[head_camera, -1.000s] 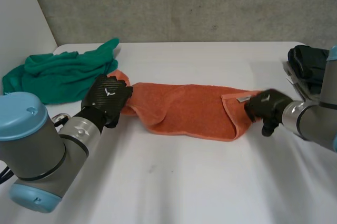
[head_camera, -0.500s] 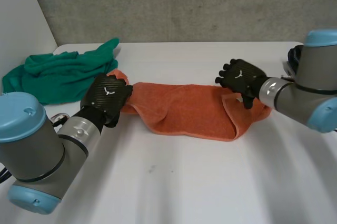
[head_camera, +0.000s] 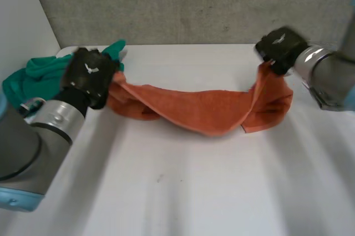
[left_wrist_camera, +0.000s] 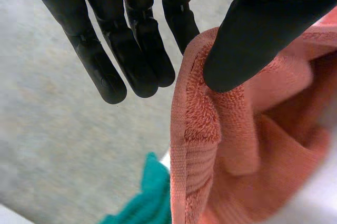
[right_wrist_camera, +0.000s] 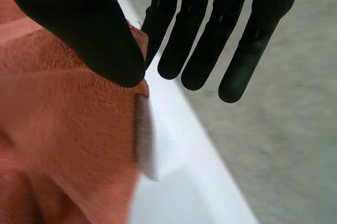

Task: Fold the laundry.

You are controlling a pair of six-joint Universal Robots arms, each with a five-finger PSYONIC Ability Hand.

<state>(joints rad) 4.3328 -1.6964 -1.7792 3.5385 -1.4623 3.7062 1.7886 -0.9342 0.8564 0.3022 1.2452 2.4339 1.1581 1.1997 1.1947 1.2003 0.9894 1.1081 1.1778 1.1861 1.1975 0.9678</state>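
Orange towel (head_camera: 205, 111) sags between left hand (head_camera: 90, 76), right hand (head_camera: 280, 47), both aloft, pinching ends.

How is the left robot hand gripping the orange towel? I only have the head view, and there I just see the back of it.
Observer: In its wrist view, the left robot hand pinches the orange towel at a hemmed edge, thumb against one finger. The other fingers are straight, off the cloth.
Operator: And the right one?
Observer: The right robot hand pinches an edge the same way, thumb on top, right beside a small grey label.
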